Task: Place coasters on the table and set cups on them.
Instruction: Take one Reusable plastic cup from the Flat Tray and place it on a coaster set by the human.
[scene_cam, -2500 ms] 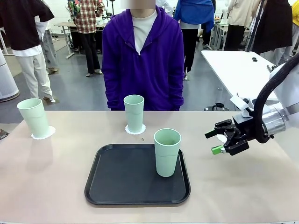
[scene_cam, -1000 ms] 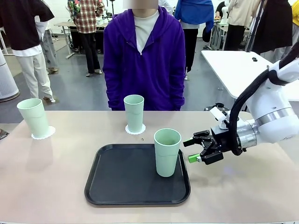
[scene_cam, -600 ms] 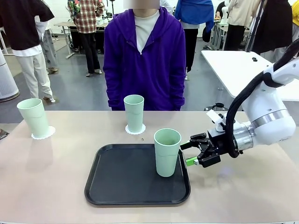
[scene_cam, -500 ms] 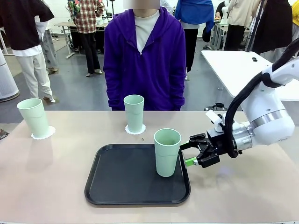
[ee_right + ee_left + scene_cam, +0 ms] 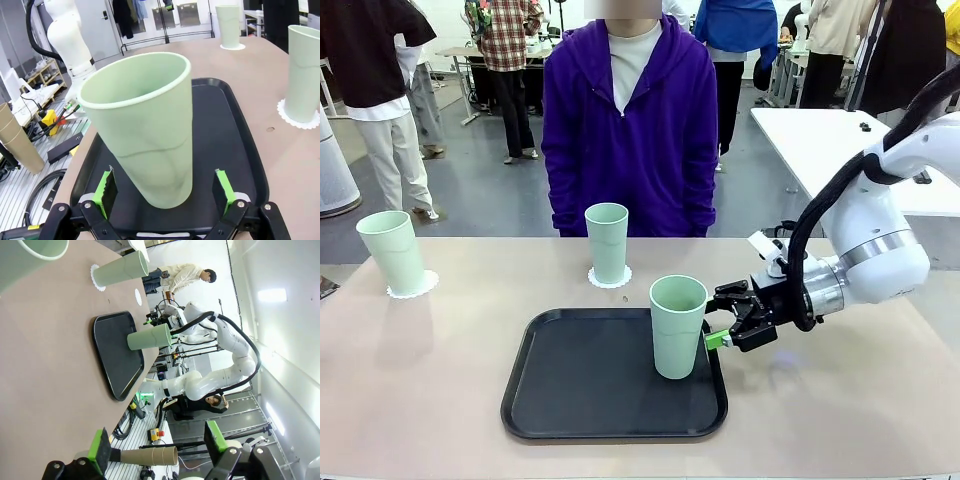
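Three mint-green cups are in the front view. One cup (image 5: pixel 392 250) stands on a coaster (image 5: pixel 415 286) at far left. Another cup (image 5: pixel 607 242) stands on a coaster (image 5: pixel 610 279) in front of the person. The last cup (image 5: pixel 677 325) stands on the black tray (image 5: pixel 580 390). My right gripper (image 5: pixel 717 318) is open at that cup's right side. In the right wrist view its green pads (image 5: pixel 106 186) flank the cup's (image 5: pixel 142 130) base without touching. A bare coaster (image 5: pixel 138 296) lies beyond the tray in the left wrist view. My left gripper (image 5: pixel 157 446) hangs open over the table's edge.
A person in a purple hoodie (image 5: pixel 625 130) stands at the far side of the table (image 5: pixel 430 380). A white table (image 5: pixel 830 150) stands behind at the right. The tray's left half is bare.
My right gripper has moved left along the table to the cup on the tray, and its open fingers now flank the cup. The cups have not moved.
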Controlling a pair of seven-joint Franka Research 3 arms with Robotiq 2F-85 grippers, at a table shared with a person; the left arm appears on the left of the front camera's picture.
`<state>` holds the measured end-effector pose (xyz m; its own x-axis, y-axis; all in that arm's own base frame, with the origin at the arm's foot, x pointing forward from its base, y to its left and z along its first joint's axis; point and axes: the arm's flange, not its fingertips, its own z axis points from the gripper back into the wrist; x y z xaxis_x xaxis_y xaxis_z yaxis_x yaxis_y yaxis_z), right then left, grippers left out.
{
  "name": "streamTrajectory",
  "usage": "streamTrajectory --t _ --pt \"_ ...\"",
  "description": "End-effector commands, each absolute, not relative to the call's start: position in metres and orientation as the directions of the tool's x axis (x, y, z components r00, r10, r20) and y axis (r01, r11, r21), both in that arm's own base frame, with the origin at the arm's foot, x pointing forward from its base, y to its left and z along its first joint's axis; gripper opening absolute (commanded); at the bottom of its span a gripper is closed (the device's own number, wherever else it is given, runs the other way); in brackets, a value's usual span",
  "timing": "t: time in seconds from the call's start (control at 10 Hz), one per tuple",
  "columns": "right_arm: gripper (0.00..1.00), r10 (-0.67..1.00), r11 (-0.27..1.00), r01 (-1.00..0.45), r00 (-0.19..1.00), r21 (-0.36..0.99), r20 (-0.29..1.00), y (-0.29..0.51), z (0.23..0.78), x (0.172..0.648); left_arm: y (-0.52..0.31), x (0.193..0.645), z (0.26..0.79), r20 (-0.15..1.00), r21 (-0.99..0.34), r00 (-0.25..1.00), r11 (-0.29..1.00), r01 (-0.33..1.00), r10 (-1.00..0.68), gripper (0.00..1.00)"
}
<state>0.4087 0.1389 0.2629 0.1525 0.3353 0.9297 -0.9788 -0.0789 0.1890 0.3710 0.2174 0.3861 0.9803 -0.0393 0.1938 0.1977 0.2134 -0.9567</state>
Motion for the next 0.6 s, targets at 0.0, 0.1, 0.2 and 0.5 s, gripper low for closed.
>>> streamTrajectory --t 0.0,0.1,0.2,0.5 --pt "1.0 0.313 -0.086 -0.979 0.149 0.184 0.938 0.149 0.251 0.416 0.219 0.37 0.388 0.201 -0.956 0.979 0.21 0.205 -0.039 1.0" --pt "1.0 0.315 -0.103 -0.976 0.15 0.19 0.937 0.153 0.25 0.417 0.219 0.37 0.388 0.201 -0.956 0.979 0.21 0.205 -0.039 1.0" --pt "1.0 0.318 -0.12 -0.975 0.142 0.189 0.937 0.155 0.249 0.417 0.219 0.37 0.388 0.201 -0.956 0.979 0.21 0.205 -0.039 1.0" --pt "1.0 0.321 -0.202 -0.964 0.1 0.171 0.942 0.16 0.248 0.414 0.219 0.37 0.388 0.201 -0.956 0.979 0.21 0.205 -0.039 1.0"
